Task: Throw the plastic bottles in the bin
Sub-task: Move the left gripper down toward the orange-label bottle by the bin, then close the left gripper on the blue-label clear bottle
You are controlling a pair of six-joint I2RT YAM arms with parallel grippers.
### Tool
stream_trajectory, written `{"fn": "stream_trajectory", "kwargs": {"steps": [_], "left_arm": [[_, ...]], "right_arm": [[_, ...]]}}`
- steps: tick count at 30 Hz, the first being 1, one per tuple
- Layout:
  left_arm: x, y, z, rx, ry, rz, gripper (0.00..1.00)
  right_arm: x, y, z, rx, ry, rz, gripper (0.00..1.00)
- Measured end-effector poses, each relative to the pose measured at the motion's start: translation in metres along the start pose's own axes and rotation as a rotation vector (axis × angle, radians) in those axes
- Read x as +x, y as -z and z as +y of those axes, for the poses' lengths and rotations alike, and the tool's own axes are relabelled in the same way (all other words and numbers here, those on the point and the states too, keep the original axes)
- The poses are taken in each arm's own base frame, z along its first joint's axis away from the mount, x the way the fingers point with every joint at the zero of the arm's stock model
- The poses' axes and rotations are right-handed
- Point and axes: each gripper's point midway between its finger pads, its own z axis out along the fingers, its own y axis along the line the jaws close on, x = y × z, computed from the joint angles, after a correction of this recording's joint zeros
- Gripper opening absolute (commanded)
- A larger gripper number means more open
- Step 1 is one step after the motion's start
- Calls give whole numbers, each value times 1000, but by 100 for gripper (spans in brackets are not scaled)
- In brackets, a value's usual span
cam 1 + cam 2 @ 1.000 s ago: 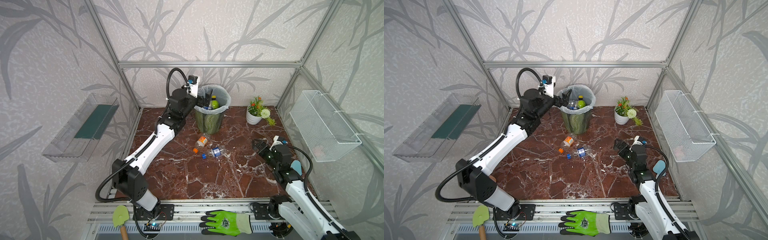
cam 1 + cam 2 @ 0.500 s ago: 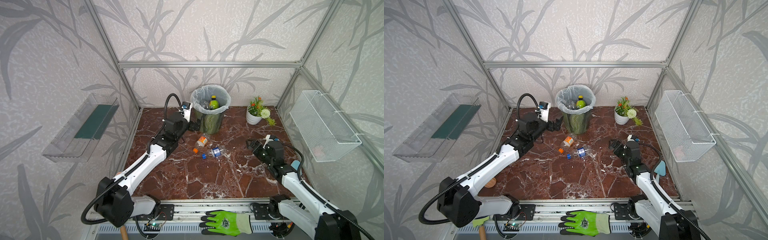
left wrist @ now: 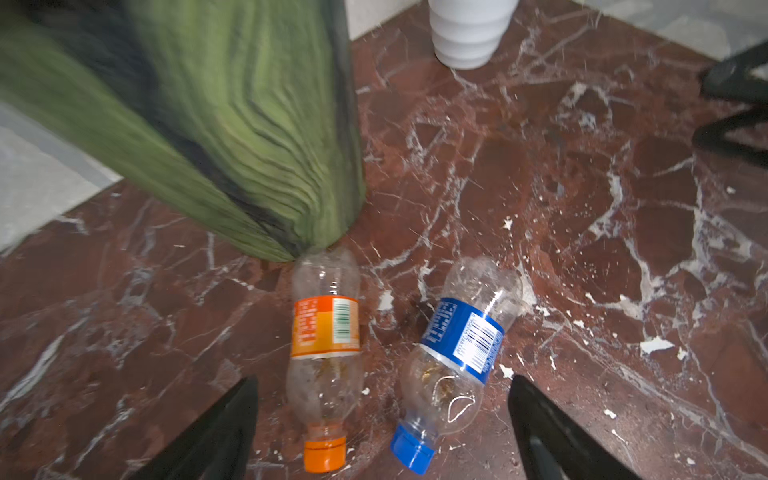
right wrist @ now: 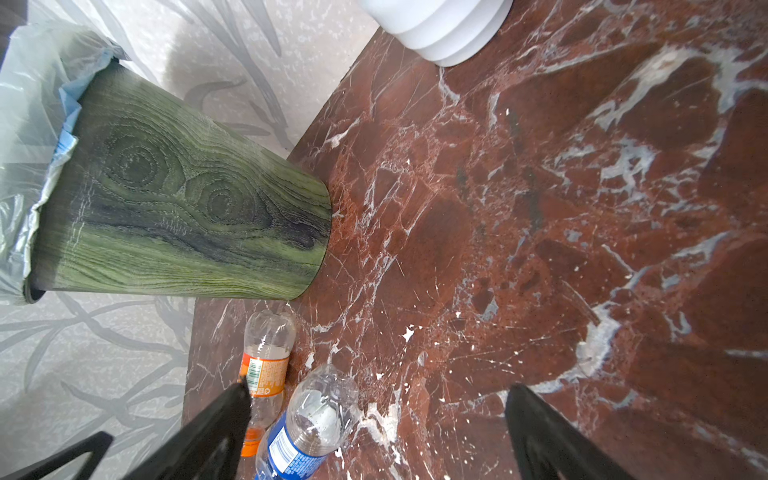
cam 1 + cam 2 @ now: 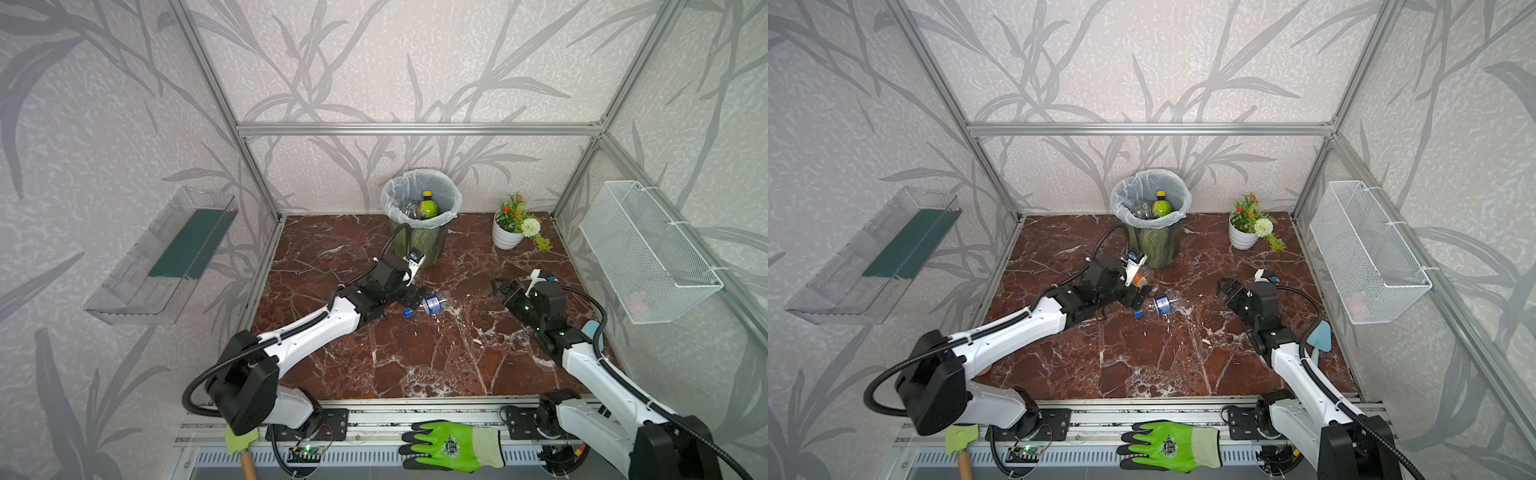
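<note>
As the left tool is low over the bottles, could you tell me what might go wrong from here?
1. The orange-label bottle and blue-label bottle lie side by side between the open jaws of the left tool; closing could catch both, or squeeze one out sideways.
2. The orange-label bottle's base lies right by the foot of the bin; a push could jam it there.
3. The right tool, open, hovers nearby; the arms might clash.
</note>
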Motion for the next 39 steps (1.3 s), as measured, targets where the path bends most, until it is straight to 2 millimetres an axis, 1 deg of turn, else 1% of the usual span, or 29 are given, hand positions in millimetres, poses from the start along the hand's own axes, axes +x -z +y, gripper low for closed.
{"fn": "stream_trajectory", "kwargs": {"steps": [3, 6, 9, 13, 20, 24, 31, 33, 35, 37, 39], "left_arm": [[12, -23, -9, 19, -34, 83, 90], [13, -40, -17, 33, -72, 133, 89], [12, -51, -22, 44, -109, 166, 88], [18, -62, -34, 73, -155, 217, 88], [47, -80, -51, 134, -217, 341, 85], [60, -90, -54, 153, -239, 399, 82], [69, -100, -58, 167, -263, 453, 78], [72, -101, -60, 173, -274, 468, 75], [74, -102, -62, 177, -281, 478, 70], [77, -103, -63, 180, -284, 486, 64], [78, -103, -65, 183, -288, 492, 55]], "right_arm": [[-1, 2, 2, -7, 3, -6, 98], [-5, 6, 5, -20, 12, -25, 98], [-8, 10, 10, -37, 30, -43, 98], [-10, 11, 12, -45, 51, -49, 99], [-8, 8, 14, -62, 80, -41, 99], [-7, 6, 13, -65, 87, -30, 99], [-11, 6, 10, -57, 86, -42, 100], [-11, 6, 10, -56, 86, -42, 100], [-11, 5, 7, -51, 84, -42, 100], [-10, 5, 5, -47, 83, -41, 100], [-9, 5, 4, -45, 82, -39, 100]]}}
